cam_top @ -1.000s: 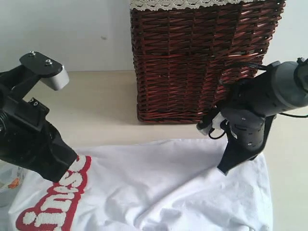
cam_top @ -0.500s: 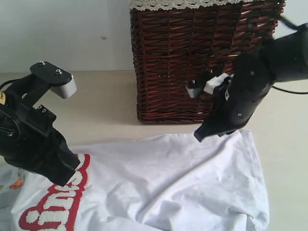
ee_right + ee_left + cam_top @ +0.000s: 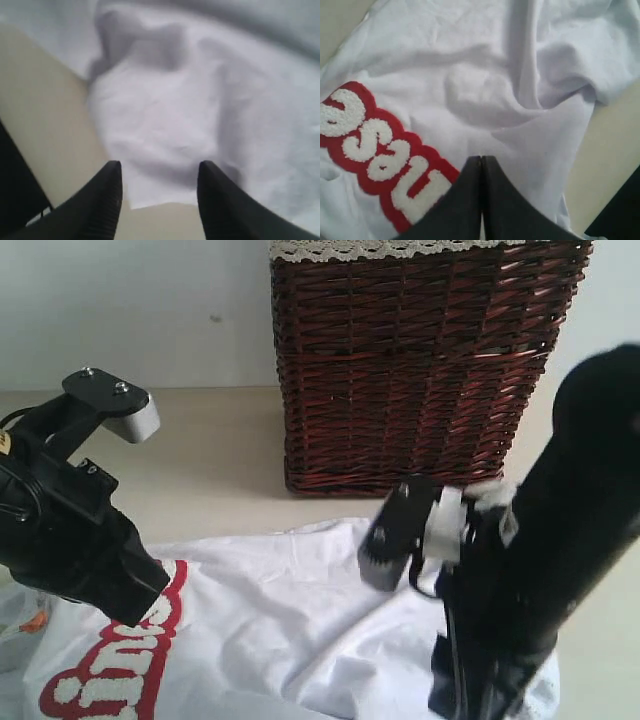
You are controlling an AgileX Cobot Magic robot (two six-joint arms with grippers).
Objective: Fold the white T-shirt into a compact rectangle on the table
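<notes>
The white T-shirt [image 3: 290,620] lies crumpled on the table [image 3: 210,460], its red-outlined lettering [image 3: 105,685] at the near left. My left gripper [image 3: 140,608] is shut. In the left wrist view its tips [image 3: 481,160] hang well above the shirt [image 3: 485,65] beside the lettering [image 3: 380,150]; whether cloth is pinched does not show. My right gripper [image 3: 465,695], blurred, hangs over the shirt's right part. In the right wrist view the right gripper [image 3: 160,172] stands open above a shirt edge [image 3: 165,185], with nothing between its fingers [image 3: 112,192].
A dark red wicker basket [image 3: 420,360] with white lace trim stands at the back against the pale wall [image 3: 130,300]. Something clear with an orange spot [image 3: 25,625] sits at the left edge. Bare table [image 3: 45,115] shows beside the shirt's edge.
The right gripper has opened and let go of the shirt corner it had raised near the basket, and has swung up toward the near side. The left arm barely moved, then held still.
</notes>
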